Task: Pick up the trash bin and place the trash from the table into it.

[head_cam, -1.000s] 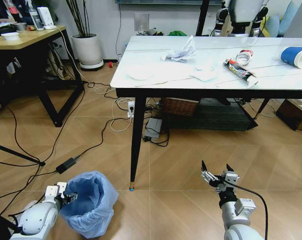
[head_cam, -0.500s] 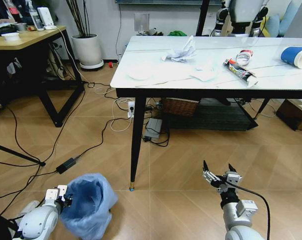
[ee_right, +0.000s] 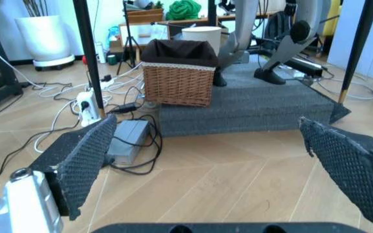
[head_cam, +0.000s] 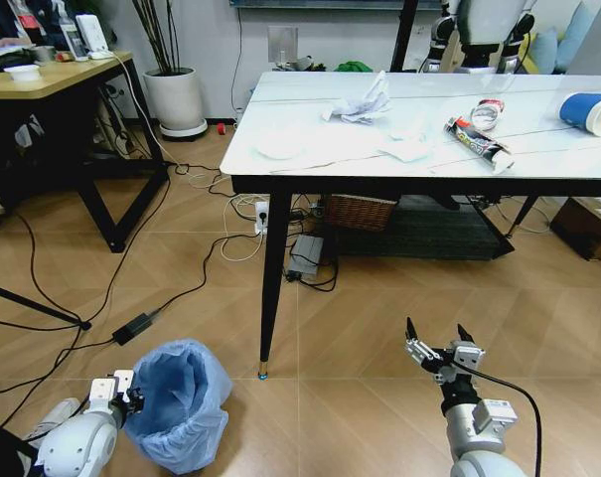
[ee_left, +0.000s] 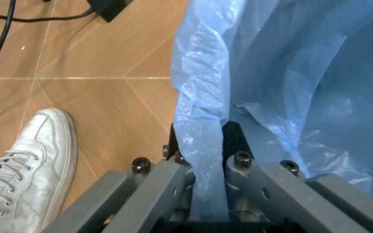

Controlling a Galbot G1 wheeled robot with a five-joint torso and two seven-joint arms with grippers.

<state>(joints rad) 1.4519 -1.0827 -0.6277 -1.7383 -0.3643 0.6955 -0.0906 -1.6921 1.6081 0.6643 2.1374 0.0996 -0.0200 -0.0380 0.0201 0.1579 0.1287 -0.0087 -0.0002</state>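
I have the left gripper (head_cam: 129, 397) low at the near left, its fingers pinched tight on the blue bag rim of the trash bin (head_cam: 184, 399), which sits on the floor near the table (head_cam: 310, 159) leg. My right gripper (head_cam: 438, 345) hangs at the near right, fingers spread wide and holding nothing. Crumpled paper (head_cam: 360, 103), a wrapper (head_cam: 477, 142) and a blue cup (head_cam: 588, 111) lie on the far tabletop.

Bright, even indoor light — soft shadows.
Glare streaks the bench (head_cam: 419, 119) top toward 2 o'clock; the floor (head_cam: 340, 328) shines faintly — nearby metal blurs in the left wrist view.
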